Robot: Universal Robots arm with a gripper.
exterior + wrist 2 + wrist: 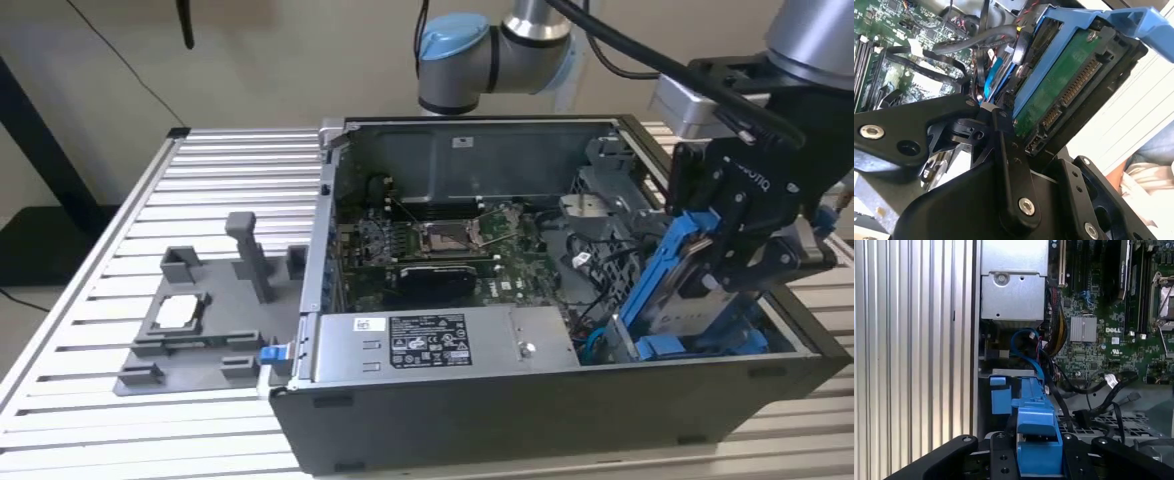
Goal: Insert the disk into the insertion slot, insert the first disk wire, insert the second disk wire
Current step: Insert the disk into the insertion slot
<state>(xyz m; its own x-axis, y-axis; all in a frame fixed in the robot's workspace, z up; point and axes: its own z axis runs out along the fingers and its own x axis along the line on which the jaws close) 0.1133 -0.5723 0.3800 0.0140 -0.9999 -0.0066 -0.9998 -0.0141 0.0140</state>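
fingers [1074,460] clamp the disk [1038,437]; second wrist view shows its green board [1061,87].

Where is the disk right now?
At the exterior view's right, the disk stands on edge in the tool, inside the computer case beside the grey power box.

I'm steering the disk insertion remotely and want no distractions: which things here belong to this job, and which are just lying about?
Job: gripper, shut on the disk; open computer case; blue cable near the disk, possibly a disk wire.
Lying about: grey fixture on the slatted table; power supply; motherboard.
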